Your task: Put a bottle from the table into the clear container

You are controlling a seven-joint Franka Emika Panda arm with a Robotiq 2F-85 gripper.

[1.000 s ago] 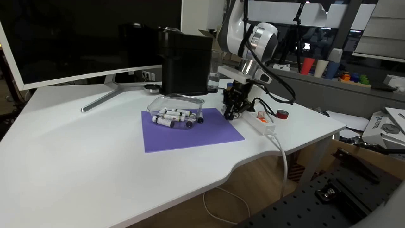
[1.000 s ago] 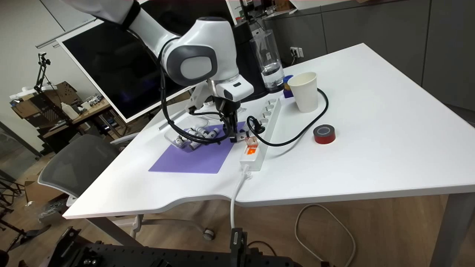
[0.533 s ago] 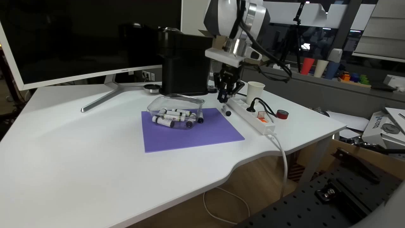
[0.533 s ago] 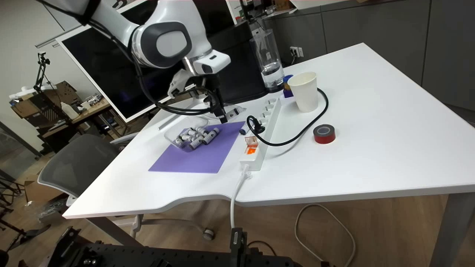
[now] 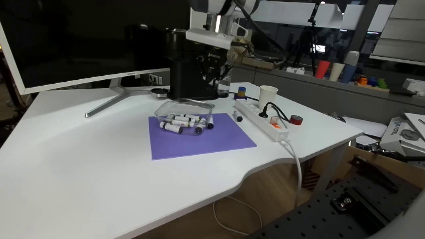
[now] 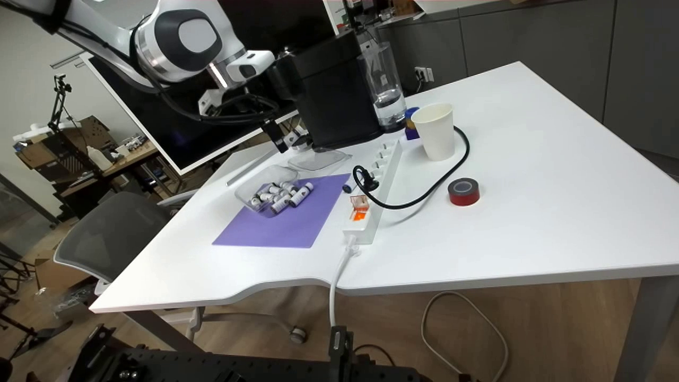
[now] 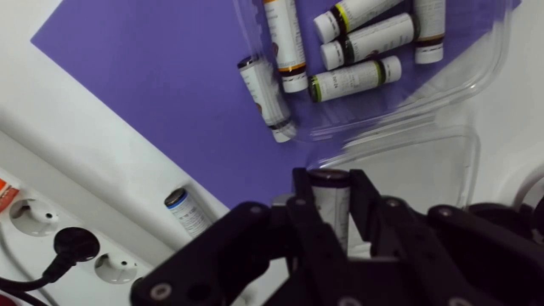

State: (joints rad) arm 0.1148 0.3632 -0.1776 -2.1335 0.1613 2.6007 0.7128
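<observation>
My gripper (image 7: 328, 174) is shut on a bottle (image 7: 333, 204) with a white label, held upright between the fingertips in the wrist view. In both exterior views the gripper (image 5: 212, 81) (image 6: 284, 144) is raised above the table, in front of the black machine in the first and left of it in the second. The clear container (image 5: 186, 108) (image 6: 260, 183) (image 7: 480, 80) stands on the purple mat with several white-labelled bottles (image 7: 357, 80) inside. One bottle (image 7: 264, 91) lies on the mat against the container's outer side. Another bottle (image 5: 237, 116) (image 7: 189, 214) lies on the table beside the power strip.
A clear lid (image 6: 318, 158) (image 7: 425, 170) lies beside the container. The white power strip (image 5: 262, 119) with a black plug, a paper cup (image 5: 267, 95) and red tape (image 5: 296, 119) stand near. The black machine (image 5: 196, 66) and the monitor (image 5: 93, 36) rise behind.
My gripper has risen from beside the power strip and moved toward the container and the black machine, carrying the bottle. The bottle beside the strip has come into view.
</observation>
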